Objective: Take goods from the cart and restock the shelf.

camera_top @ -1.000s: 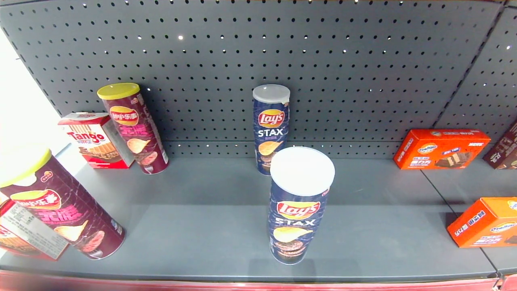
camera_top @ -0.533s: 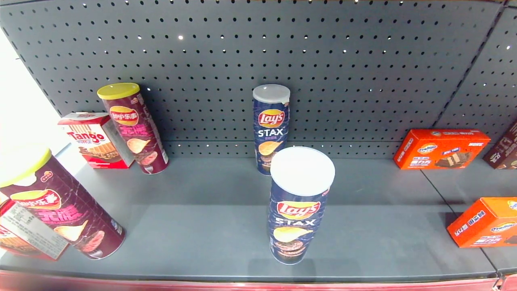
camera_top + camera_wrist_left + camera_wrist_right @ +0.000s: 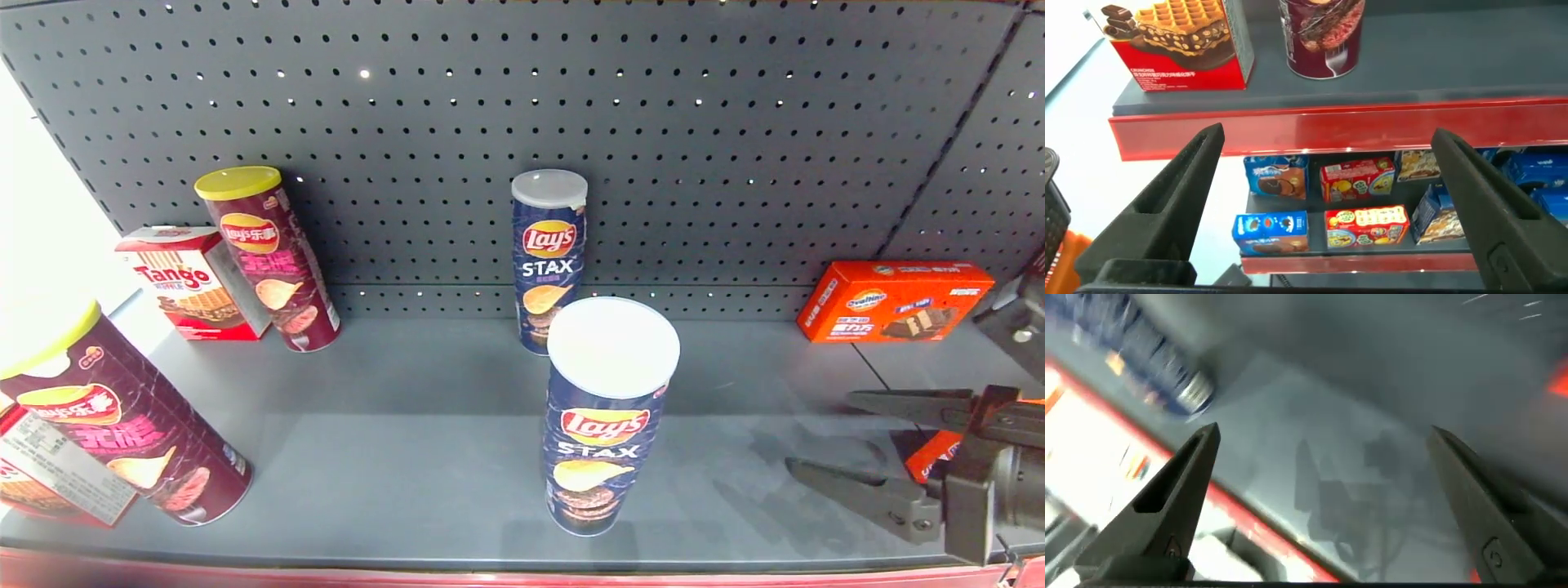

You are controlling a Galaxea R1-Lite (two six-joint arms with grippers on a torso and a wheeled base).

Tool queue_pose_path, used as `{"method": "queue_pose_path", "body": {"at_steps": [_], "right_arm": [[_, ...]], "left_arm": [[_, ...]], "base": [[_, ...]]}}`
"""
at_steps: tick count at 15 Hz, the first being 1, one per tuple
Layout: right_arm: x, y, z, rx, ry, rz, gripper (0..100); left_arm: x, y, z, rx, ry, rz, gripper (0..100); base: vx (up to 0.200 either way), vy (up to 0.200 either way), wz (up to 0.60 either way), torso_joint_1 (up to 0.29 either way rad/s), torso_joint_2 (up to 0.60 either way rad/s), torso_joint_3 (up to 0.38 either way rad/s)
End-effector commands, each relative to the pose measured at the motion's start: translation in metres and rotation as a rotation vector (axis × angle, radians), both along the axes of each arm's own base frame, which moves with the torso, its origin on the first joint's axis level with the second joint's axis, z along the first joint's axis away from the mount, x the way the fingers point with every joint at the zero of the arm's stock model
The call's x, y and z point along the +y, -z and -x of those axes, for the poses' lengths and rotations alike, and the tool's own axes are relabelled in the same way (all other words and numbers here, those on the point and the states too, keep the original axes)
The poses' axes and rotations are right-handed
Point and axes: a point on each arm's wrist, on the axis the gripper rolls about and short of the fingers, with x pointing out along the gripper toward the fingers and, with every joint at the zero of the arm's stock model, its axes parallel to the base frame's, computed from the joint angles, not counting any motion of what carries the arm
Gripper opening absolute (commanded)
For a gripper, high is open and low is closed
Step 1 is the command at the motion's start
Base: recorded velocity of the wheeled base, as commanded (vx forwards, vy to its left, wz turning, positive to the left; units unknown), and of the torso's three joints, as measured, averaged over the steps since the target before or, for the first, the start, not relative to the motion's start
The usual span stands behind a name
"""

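Note:
Two blue chip cans stand upright mid-shelf, one in front (image 3: 608,416) and one against the back panel (image 3: 549,260). My right gripper (image 3: 819,433) hovers open and empty above the grey shelf (image 3: 408,457), to the right of the front can and apart from it. The right wrist view has its open gripper (image 3: 1323,434) over the shelf, with that blue can (image 3: 1167,371) blurred to one side. My left gripper (image 3: 1327,135) is open and empty, below and in front of the red shelf edge (image 3: 1372,126), near a wafer box (image 3: 1180,41) and a maroon can (image 3: 1321,37).
Two maroon cans (image 3: 269,257) (image 3: 122,425) and red wafer boxes (image 3: 192,282) fill the shelf's left side. An orange box (image 3: 894,300) lies at the back right; another orange box (image 3: 935,457) is partly hidden behind my right gripper. Small snack boxes (image 3: 1360,204) line the lower shelf.
My right gripper has come into the head view from the right, open, over the shelf's right part. The goods on the shelf have not moved.

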Motion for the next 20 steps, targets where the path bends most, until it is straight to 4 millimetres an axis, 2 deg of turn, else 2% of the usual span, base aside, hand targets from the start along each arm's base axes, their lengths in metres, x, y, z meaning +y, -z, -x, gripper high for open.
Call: {"method": "queue_pose_path", "body": {"at_steps": [1,6,11,20], "right_arm": [[0.019,0.011,-0.01,0.044,-0.064,0.042,100],[0.039,0.019,-0.015,0.068,-0.13,0.068,100],[0.061,0.017,-0.027,0.07,-0.171,0.085,100],[0.087,0.02,-0.05,0.062,-0.202,0.115,100]], "left_arm": [[0.0,0.0,0.0,0.004,0.0,0.0,100],[0.0,0.0,0.0,0.004,0.001,-0.001,100],[0.0,0.0,0.0,0.004,0.001,0.001,100],[0.0,0.0,0.0,0.004,0.003,0.001,100]], "base": [[0.0,0.0,0.0,0.0,0.0,0.0],[0.0,0.0,0.0,0.0,0.0,0.0],[0.0,0.0,0.0,0.0,0.0,0.0],[0.0,0.0,0.0,0.0,0.0,0.0]]}}
